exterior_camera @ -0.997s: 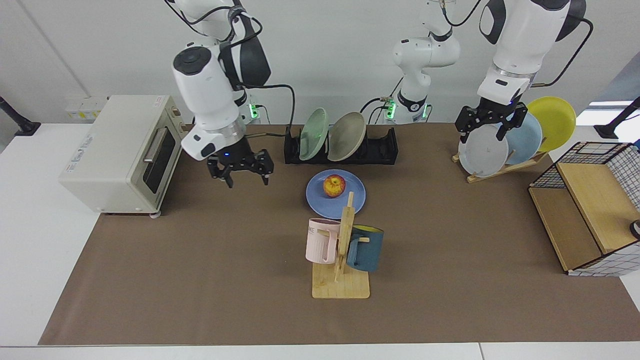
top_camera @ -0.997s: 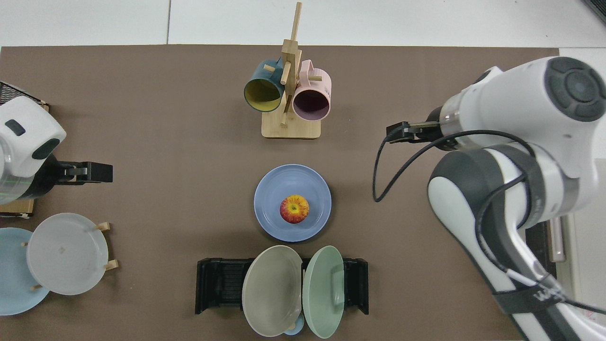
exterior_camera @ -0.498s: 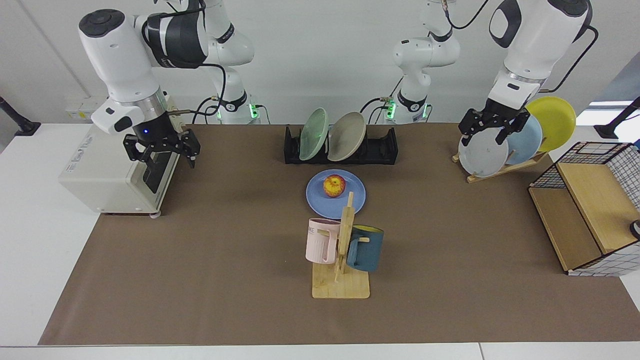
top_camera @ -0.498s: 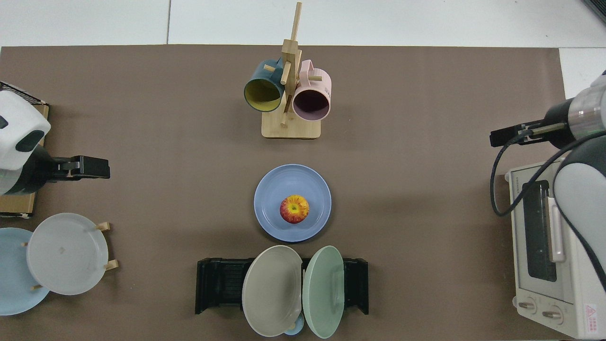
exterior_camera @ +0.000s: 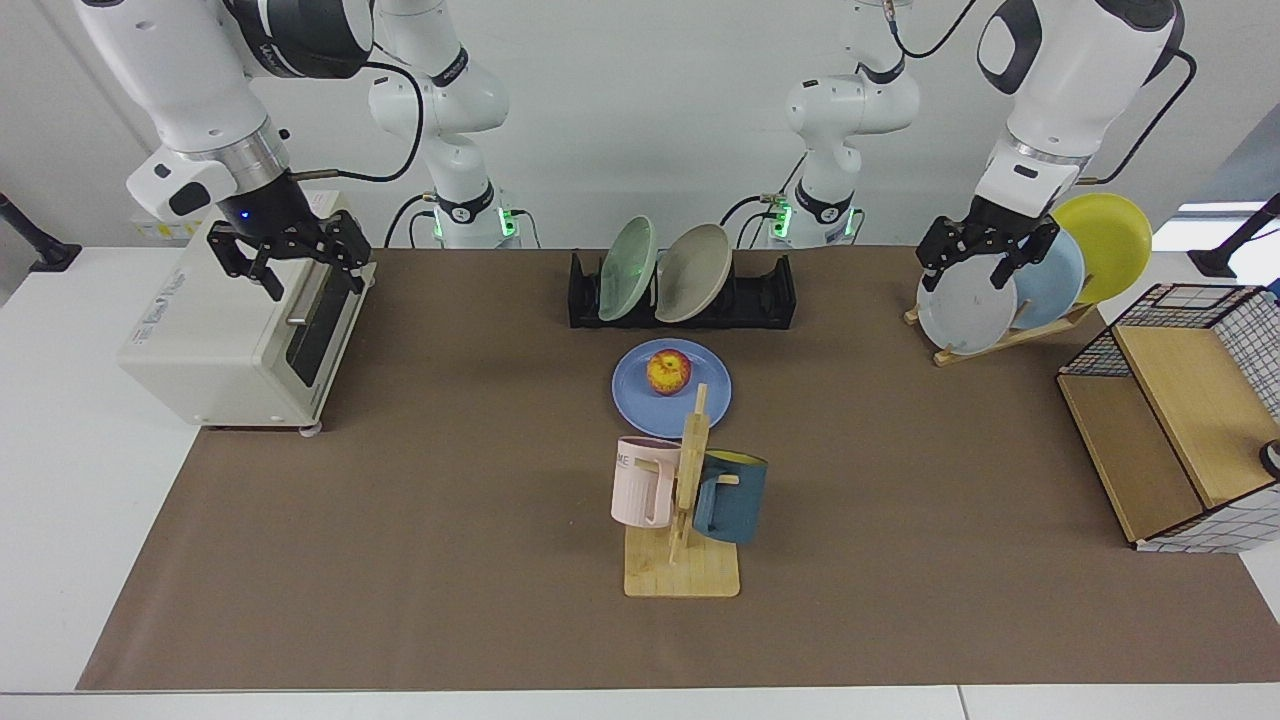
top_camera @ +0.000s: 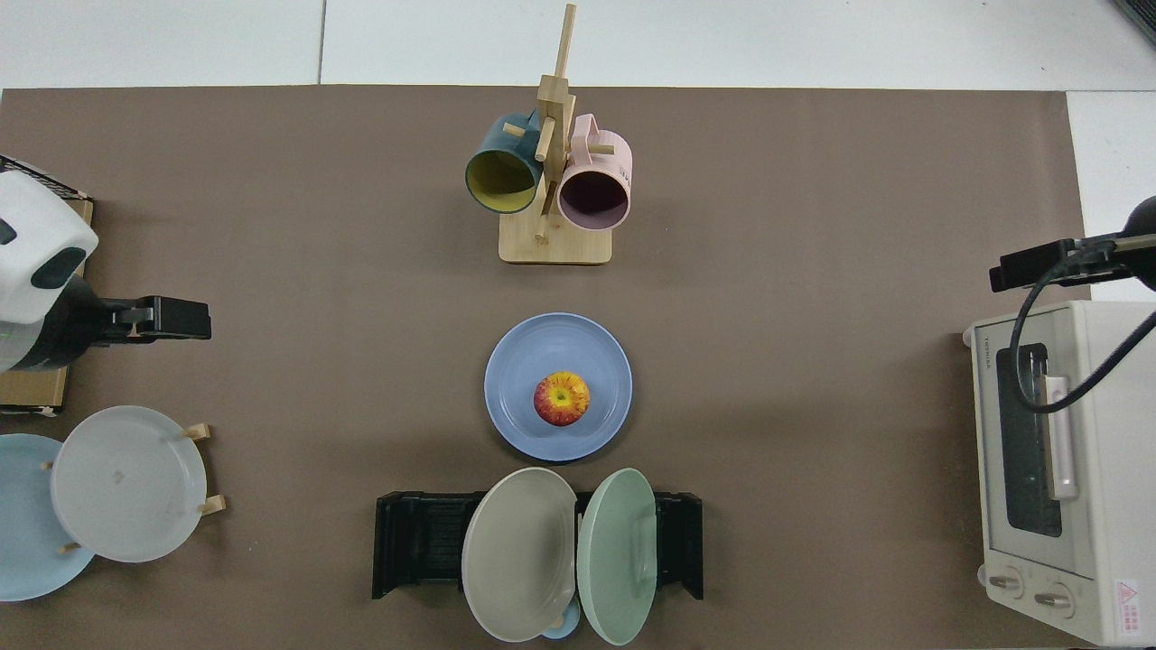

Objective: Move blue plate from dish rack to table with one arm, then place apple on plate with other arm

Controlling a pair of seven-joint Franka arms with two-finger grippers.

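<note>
The blue plate (exterior_camera: 635, 395) (top_camera: 524, 379) lies flat on the brown mat of the table (exterior_camera: 450, 480), just in front of the black dish rack (exterior_camera: 770, 300) (top_camera: 415, 542). The red and yellow apple (exterior_camera: 668, 371) (top_camera: 562, 398) sits in the plate's middle. My right gripper (exterior_camera: 305, 275) (top_camera: 1039, 264) hangs open and holds nothing above the toaster oven, far from the plate. My left gripper (exterior_camera: 968, 272) (top_camera: 181, 319) hangs open with nothing in it in front of the wooden plate stand at the other end.
A pale green plate (exterior_camera: 628, 268) and a beige plate (exterior_camera: 692, 272) lean in the rack. The toaster oven (exterior_camera: 240, 330), a wooden mug stand (exterior_camera: 685, 500) with two mugs, a plate stand (exterior_camera: 965, 305) and a wire-and-wood basket (exterior_camera: 1180, 420) stand around.
The right arm has swung away from beside the plate, up and back over the toaster oven. The left gripper has barely moved. Plate and apple stay still.
</note>
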